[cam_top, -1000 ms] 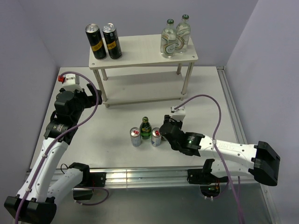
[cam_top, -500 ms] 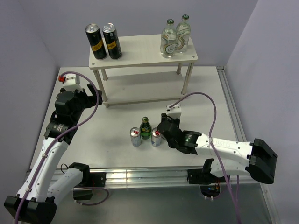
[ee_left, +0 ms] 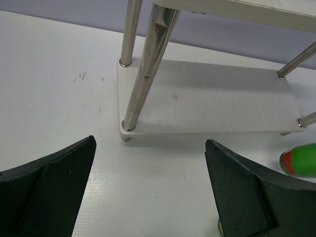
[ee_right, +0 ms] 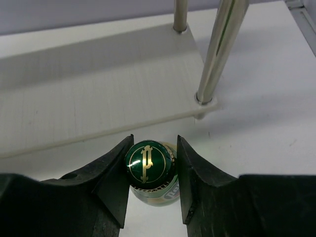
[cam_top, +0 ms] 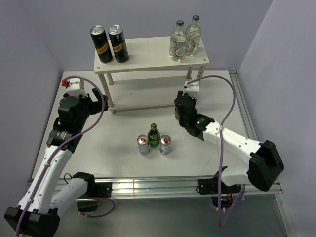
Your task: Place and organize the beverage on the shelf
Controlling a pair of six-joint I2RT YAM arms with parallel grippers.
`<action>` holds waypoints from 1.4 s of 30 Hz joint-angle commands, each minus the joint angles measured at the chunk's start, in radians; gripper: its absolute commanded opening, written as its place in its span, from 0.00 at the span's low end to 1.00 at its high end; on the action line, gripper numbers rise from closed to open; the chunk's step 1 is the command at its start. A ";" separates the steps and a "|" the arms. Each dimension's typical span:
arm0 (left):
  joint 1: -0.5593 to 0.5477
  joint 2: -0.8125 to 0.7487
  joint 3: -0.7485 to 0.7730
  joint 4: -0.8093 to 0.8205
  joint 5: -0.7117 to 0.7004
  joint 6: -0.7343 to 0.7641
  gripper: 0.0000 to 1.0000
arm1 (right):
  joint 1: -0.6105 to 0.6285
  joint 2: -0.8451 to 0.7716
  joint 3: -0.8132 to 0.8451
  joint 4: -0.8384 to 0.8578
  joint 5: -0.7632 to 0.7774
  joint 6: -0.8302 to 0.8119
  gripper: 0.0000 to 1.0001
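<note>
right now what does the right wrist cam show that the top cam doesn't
Only the right wrist view: the gold-marked cap of a green bottle clamped in the right gripper. Only the top view: black cans and clear bottles on the upper board, another green bottle between two silver cans on the table. Both: that gripper, the shelf's lower board and front right leg.

Gold "P"-like emblem on green bottle cap — nothing else legible.

Right claw swung away from the silver can, now by the shelf, green bottle clamped in it
</note>
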 commanded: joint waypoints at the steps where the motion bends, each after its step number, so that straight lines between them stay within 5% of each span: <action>1: -0.003 -0.001 0.008 0.021 0.021 0.022 0.99 | -0.062 0.039 0.159 0.188 -0.021 -0.040 0.00; 17: -0.003 0.004 0.010 0.021 0.026 0.022 0.99 | -0.223 0.339 0.400 0.254 -0.120 -0.033 0.00; 42: -0.003 0.008 0.014 0.018 0.029 0.022 0.99 | -0.241 0.476 0.456 0.367 -0.103 -0.140 0.00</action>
